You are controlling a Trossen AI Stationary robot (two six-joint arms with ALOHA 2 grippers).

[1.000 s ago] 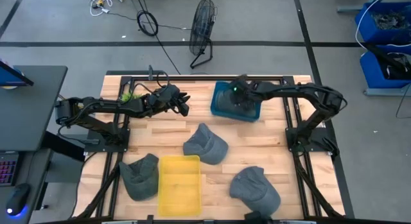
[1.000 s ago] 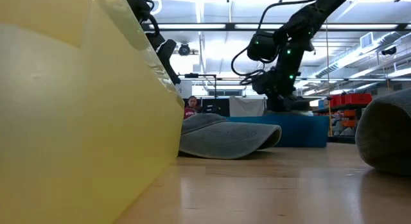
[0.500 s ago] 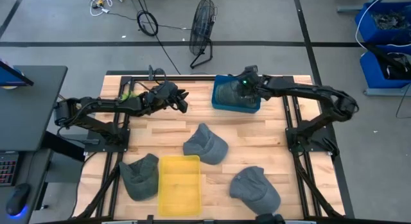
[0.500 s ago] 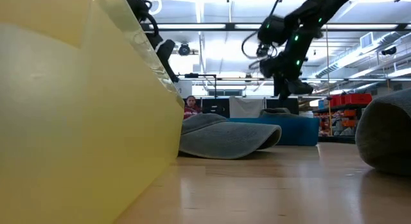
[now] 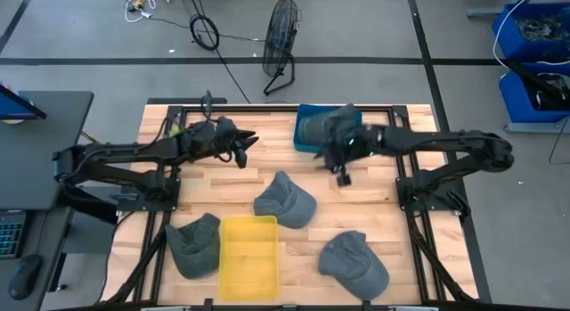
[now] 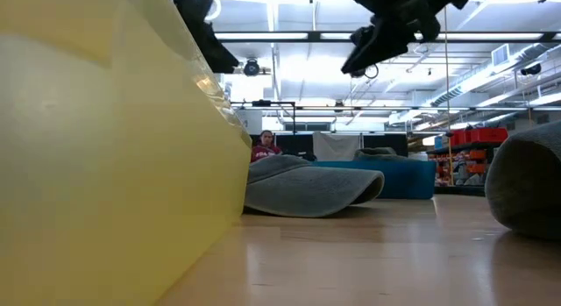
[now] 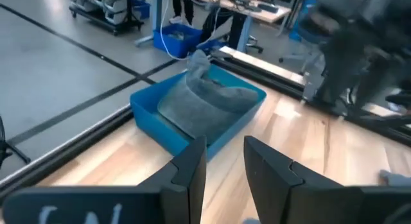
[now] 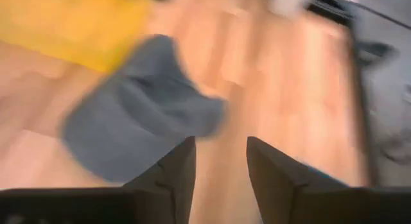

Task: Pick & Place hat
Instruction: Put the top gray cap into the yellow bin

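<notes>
Wooden counter [image 5: 383,200]: we are listing three grey hats loose, one in the blue bin [image 5: 307,142]. Right claw [image 5: 341,171], open and empty, is moving in the air by the blue bin; left claw [image 5: 242,149] open, waiting. Soft, light fabric; we judge the crown best to pinch.

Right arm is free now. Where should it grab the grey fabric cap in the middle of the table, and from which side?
Likely from straight above, pinching the raised crown of the grey fabric cap. In the low view it lies flat on the wooden table, its brim thin against the wood, so the domed crown offers more cloth to gather. The right gripper hangs open nearby.
</notes>
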